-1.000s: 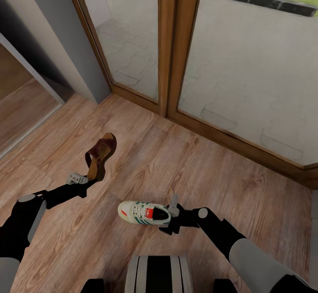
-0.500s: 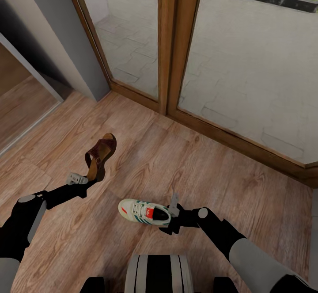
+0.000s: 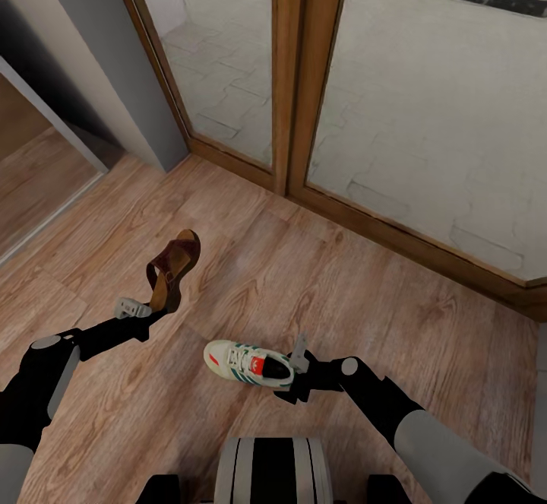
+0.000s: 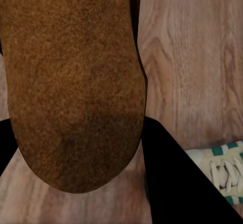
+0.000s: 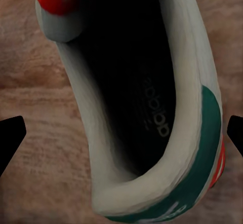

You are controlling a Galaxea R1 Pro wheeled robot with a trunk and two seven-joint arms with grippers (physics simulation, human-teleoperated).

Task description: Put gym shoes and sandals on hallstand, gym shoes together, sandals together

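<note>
Left end effector [image 3: 152, 308] gripped a brown sandal [image 3: 172, 269] by its heel end, toe raised above the corridor floor [image 3: 365, 306]. Right end effector [image 3: 296, 371] stood open around the heel of a white gym shoe [image 3: 247, 364] — beside the sandal, near the wood-framed glass doors [image 3: 292, 78].

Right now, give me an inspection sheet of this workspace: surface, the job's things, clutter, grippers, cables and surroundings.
Surface: wood-plank corridor floor, bare around the arms.
Job's things: one brown sandal held off the floor, footbed toward the left wrist camera; one white gym shoe with green stripes at the right gripper, heel opening toward that wrist camera.
Clutter: nothing seen.
Grippers: left gripper shut on the sandal's lower end; right gripper at the shoe's heel, fingers open.
Cables: nothing seen.
Surroundings: wood-framed glass doors ahead, paving and grass outside; grey wall and an opening at the left.
</note>
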